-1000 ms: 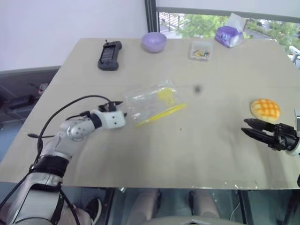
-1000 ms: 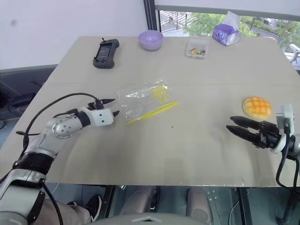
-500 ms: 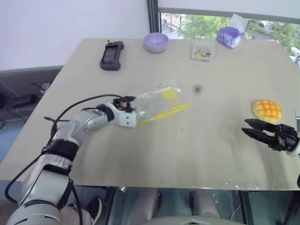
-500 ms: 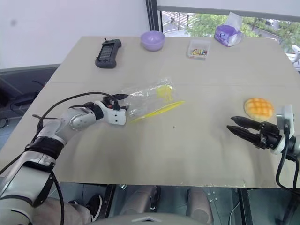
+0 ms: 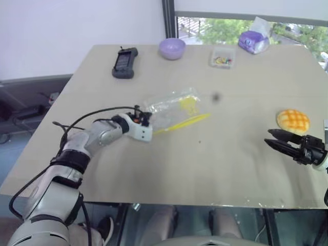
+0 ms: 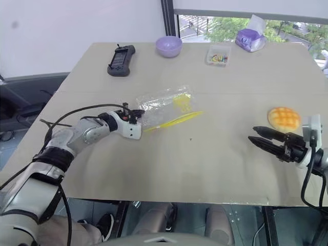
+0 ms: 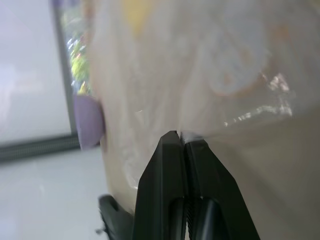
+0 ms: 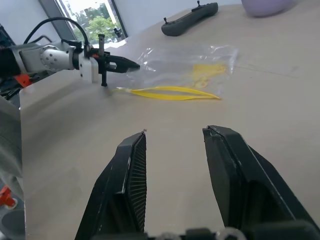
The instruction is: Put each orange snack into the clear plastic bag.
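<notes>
One bun (image 5: 292,122) sits on the counter (image 5: 225,164) beside my open right end effector (image 5: 275,140); my left end effector (image 5: 147,119) pinches the bag (image 5: 171,108) edge. Lift gently so its mouth opens.

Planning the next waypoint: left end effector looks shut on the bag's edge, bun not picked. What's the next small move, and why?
Probably lift the left end effector slightly to raise the edge of the flat clear plastic bag with the yellow seal strip and check the pinch holds. Its fingers are shut on that edge while the bag lies flat, and the round orange grid-topped bun sits beside the open right end effector.
</notes>
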`<control>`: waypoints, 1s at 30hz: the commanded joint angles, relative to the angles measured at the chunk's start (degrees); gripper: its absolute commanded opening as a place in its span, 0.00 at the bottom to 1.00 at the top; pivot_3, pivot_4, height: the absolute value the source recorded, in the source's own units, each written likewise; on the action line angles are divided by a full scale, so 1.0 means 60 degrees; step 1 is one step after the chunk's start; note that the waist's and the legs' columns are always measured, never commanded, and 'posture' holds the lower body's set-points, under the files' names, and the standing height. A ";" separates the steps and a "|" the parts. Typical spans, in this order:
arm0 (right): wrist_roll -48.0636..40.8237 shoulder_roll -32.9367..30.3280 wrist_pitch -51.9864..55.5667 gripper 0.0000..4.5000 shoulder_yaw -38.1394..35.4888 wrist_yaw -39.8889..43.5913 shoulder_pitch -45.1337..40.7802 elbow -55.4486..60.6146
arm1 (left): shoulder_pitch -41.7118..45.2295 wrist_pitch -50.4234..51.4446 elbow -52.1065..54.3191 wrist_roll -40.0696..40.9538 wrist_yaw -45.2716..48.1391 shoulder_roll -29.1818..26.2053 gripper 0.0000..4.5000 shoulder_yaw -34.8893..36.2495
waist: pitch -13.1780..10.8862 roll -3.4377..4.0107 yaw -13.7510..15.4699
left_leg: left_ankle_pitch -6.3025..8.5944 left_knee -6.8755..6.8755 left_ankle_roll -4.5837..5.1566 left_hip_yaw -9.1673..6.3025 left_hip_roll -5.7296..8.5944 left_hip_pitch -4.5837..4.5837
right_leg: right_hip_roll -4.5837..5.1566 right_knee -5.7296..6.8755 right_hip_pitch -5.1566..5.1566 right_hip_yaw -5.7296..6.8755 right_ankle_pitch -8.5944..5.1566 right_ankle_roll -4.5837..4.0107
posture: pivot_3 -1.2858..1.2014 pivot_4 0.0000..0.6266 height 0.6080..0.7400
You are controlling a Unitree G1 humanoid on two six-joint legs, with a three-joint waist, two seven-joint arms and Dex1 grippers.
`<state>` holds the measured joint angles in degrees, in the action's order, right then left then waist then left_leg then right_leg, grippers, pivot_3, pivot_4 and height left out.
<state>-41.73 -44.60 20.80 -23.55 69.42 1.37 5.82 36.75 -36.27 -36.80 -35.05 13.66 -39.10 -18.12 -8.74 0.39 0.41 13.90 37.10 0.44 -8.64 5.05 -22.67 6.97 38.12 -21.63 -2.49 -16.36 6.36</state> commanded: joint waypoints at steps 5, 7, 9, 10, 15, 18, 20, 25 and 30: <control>0.0182 0.0176 -0.0219 0.44 0.0107 -0.0299 -0.0392 0.0148 | -0.1654 0.3284 0.3779 0.5138 0.2500 0.1619 0.02 0.1676 | -0.0046 -0.0073 -0.0080 | -0.0003 0.0012 -0.0006 -0.0022 -0.0014 -0.0035 | -0.0012 -0.0003 -0.0019 -0.0001 0.0002 0.0000 | 0.52 0.24 1.00; 0.0329 0.0211 -0.0236 0.44 0.0276 -0.0395 -0.0570 0.0081 | -0.2054 0.4452 0.4960 0.6013 0.2791 0.1823 0.02 0.1939 | -0.0048 -0.0075 -0.0215 | -0.0009 0.0009 -0.0015 -0.0022 -0.0019 -0.0035 | -0.0017 -0.0003 -0.0019 -0.0001 0.0003 -0.0001 | 0.52 0.24 1.00; 0.0419 0.0252 -0.0211 0.44 0.0436 -0.0507 -0.0746 0.0044 | -0.2303 0.5457 0.5853 0.6647 0.2932 0.1969 0.02 0.2162 | -0.0048 -0.0075 -0.0261 | -0.0007 0.0009 -0.0012 -0.0012 -0.0021 -0.0030 | -0.0016 -0.0004 -0.0018 -0.0011 0.0003 0.0000 | 0.52 0.24 1.00; 0.0486 0.0302 -0.0245 0.44 0.0554 -0.0558 -0.0870 0.0031 | -0.2397 0.5982 0.6331 0.6925 0.2966 0.2024 0.02 0.2270 | -0.0048 -0.0076 -0.0268 | -0.0003 0.0010 -0.0006 -0.0006 -0.0020 -0.0025 | -0.0015 -0.0004 -0.0015 -0.0014 0.0003 0.0000 | 0.52 0.24 1.00; 0.1409 0.0672 -0.0406 0.44 0.1474 -0.1429 -0.1527 0.0170 | -0.2351 0.8455 0.8314 0.8314 0.2703 0.2373 0.02 0.2821 | -0.0053 -0.0083 -0.0222 | -0.0003 0.0011 -0.0006 -0.0015 -0.0023 -0.0019 | -0.0024 -0.0001 -0.0013 -0.0006 0.0003 0.0000 | 0.52 0.24 1.00; 0.2224 0.0859 -0.0513 0.44 0.2164 -0.2028 -0.1937 0.0251 | -0.2104 0.9465 0.9091 0.8754 0.2396 0.2582 0.02 0.3020 | -0.0055 -0.0088 -0.0208 | -0.0018 0.0012 -0.0032 -0.0012 -0.0021 -0.0022 | -0.0022 -0.0005 -0.0013 -0.0008 0.0003 0.0000 | 0.52 0.24 1.00; 0.3013 0.0995 -0.0901 0.44 0.2810 -0.2310 -0.2239 0.0272 | -0.1896 1.0088 0.9478 0.9038 0.2092 0.2793 0.02 0.3126 | -0.0057 -0.0091 -0.0204 | -0.0023 0.0013 -0.0040 -0.0009 -0.0020 -0.0024 | -0.0021 -0.0008 -0.0013 -0.0009 0.0003 0.0000 | 0.52 0.24 1.00; 0.4560 0.1063 -0.1899 0.44 0.3893 -0.2740 -0.2711 0.0252 | -0.1748 1.0749 0.9922 0.9104 0.1762 0.3063 0.02 0.3043 | -0.0059 -0.0094 -0.0205 | -0.0024 0.0011 -0.0043 -0.0006 -0.0020 -0.0025 | -0.0023 -0.0015 -0.0014 -0.0009 0.0002 0.0000 | 0.52 0.24 1.00; 0.5646 0.1448 -0.2110 0.44 0.4561 -0.3515 -0.3310 -0.0018 | -0.1657 1.0912 0.9850 0.9117 0.1631 0.3209 0.02 0.3061 | -0.0067 -0.0107 -0.0207 | -0.0025 0.0012 -0.0044 0.0000 -0.0020 -0.0025 | -0.0025 -0.0018 -0.0015 -0.0014 0.0003 0.0000 | 0.52 0.24 1.00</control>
<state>-8.86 -36.20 8.66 3.57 49.70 -17.96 5.21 25.72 29.54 20.04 19.34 23.84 -19.82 -0.48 -9.14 -0.25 -0.83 13.75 37.17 0.17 -8.66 4.93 -22.82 6.81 38.01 -21.72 -2.56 -16.35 6.35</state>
